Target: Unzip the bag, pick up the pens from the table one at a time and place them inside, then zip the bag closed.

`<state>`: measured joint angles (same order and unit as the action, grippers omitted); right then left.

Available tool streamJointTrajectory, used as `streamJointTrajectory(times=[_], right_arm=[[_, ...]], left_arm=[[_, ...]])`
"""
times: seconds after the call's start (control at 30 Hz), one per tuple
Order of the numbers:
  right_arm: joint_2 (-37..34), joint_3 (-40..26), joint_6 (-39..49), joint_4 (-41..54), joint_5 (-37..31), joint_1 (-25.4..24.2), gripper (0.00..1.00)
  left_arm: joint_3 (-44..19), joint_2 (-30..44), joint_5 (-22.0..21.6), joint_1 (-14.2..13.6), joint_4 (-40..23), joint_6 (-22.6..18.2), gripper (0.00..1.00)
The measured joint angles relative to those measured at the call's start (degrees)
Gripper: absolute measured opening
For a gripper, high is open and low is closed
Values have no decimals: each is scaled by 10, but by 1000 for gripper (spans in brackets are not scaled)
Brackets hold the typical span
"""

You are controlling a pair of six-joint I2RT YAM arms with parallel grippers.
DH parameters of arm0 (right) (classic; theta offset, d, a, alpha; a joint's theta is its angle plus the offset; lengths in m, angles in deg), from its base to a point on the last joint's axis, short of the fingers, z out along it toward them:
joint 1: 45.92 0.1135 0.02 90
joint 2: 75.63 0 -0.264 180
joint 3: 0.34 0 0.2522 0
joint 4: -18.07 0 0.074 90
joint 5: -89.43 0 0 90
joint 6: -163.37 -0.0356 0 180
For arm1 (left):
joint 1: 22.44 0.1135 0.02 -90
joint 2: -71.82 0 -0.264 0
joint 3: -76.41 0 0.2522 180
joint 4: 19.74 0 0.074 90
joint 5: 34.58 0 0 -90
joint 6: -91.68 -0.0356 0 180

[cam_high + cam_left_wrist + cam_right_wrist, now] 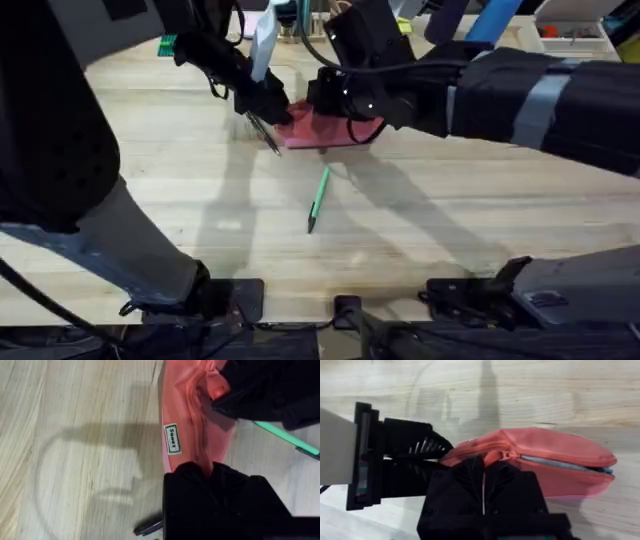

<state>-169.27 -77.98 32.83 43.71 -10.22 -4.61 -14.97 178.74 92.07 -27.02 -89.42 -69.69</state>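
Here, the scene as it stood:

Table (pixel 200 190): a light wooden plank top with clear grain carried everything.

Bag (pixel 325 128): the salmon-pink pouch lay on the far middle of the table, between the two grippers. In the right wrist view (pixel 560 460) its zipper was parted along most of its length, showing a pale lining. In the left wrist view (pixel 187 420) a small white label sat on its side.

Left gripper (pixel 268 103): it came in from the left and sat at the bag's left end. In its own view (pixel 210 472) the black fingers were pinched together on the pink fabric at the bag's end.

Right gripper (pixel 345 100): it reached in from the right and sat at the bag's zipper. In its own view (pixel 484 467) the fingers were closed together at the zipper, right where the slider sat; whether they truly gripped the pull was hard to tell.

Green pen (pixel 318 200): it lay on the table nearer the arm bases than the bag, apart from it, slanted, dark tip toward the bases.

Black pen (pixel 266 135): a dark slim stick lay just beside the bag's left end, under the left gripper.
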Motion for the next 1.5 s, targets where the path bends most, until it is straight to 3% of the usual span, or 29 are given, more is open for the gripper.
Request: streamJointTrajectory(times=[0.37, 0.63, 1.17, 1.5], right_arm=[[-34, 3, -6, -66, 19, 7, 33], [-41, 3, -11, -127, 37, 48, 33], [-40, 3, -6, -131, 31, 55, 32], [14, 3, 85, -69, 51, 70, 31]], left_arm=[[0, 0, -10, 1, -3, 0, 42], [0, 0, -14, 4, -5, -2, 42], [0, 0, -13, 8, -7, -7, 42], [0, 0, -6, 8, -1, -6, 42]])
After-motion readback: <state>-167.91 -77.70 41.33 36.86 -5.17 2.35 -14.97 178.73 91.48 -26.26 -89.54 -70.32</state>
